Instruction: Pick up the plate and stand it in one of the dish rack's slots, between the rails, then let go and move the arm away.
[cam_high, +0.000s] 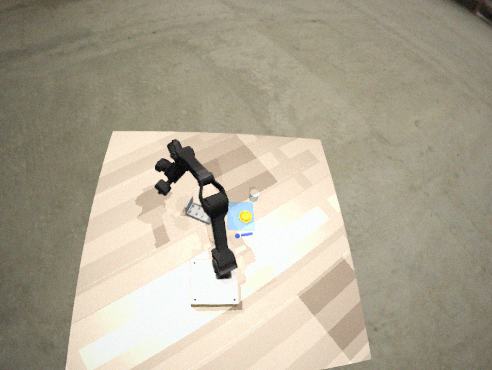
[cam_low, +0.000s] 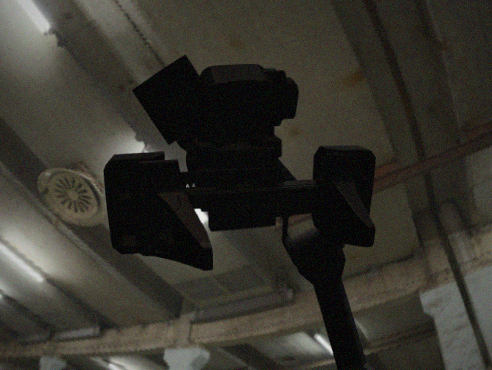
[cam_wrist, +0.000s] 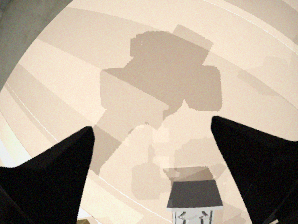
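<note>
The plate (cam_high: 245, 216) is a small yellow disc lying flat on a light blue square mat (cam_high: 232, 222), right of the arm in the top view. The dish rack (cam_high: 199, 213) (cam_wrist: 194, 195) is small and grey-white, with a dark upright end panel; it stands left of the arm's forearm, which hides part of it in the top view. No plate shows in the visible part of the rack. My gripper (cam_high: 161, 177) (cam_low: 287, 250) (cam_wrist: 153, 127) is wide open and empty, raised high above the table, beyond the rack's left end and well away from the plate.
A small whitish cup (cam_high: 254, 195) stands just behind the mat. A blue object (cam_high: 245, 234) with a round end lies in front of it. The white base board (cam_high: 212, 292) is under the arm's base. The wooden table's left edge (cam_high: 89, 232) is left of the arm.
</note>
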